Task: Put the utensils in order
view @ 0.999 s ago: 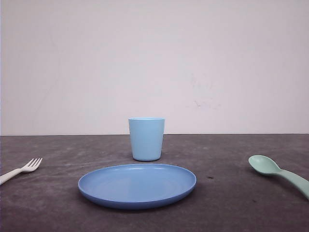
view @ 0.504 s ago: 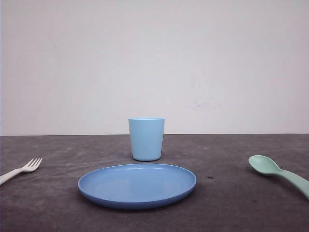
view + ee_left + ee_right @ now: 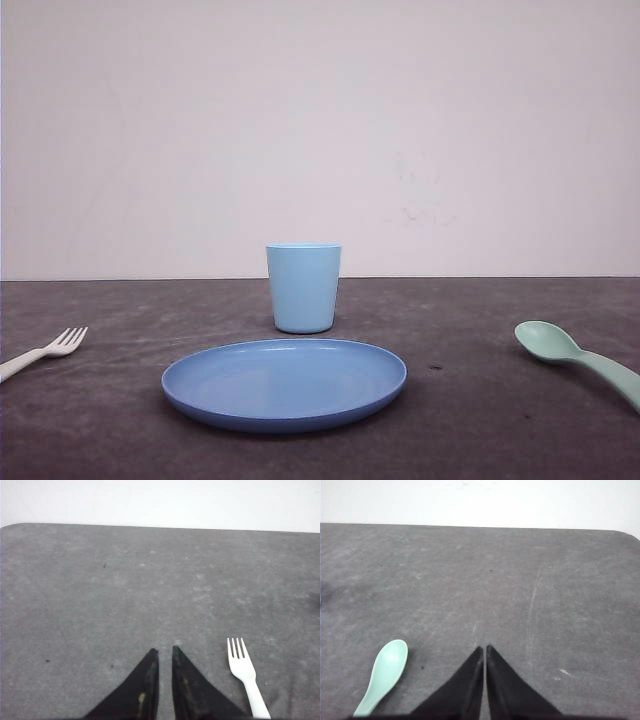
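A small white fork [image 3: 45, 352] lies on the dark table at the far left, tines pointing away from me. In the left wrist view the fork [image 3: 245, 675] rests flat just beside my left gripper [image 3: 164, 651], whose black fingers are shut with only a thin slit and hold nothing. A mint-green spoon [image 3: 575, 362] lies at the far right of the table. In the right wrist view the spoon [image 3: 384, 674] sits off to the side of my right gripper [image 3: 484, 648], also shut and empty.
A round blue plate [image 3: 205, 385] lies in the middle near the front. A light blue cup [image 3: 303, 287] stands upright just behind it. A pale wall backs the grey table's far edge [image 3: 160, 527].
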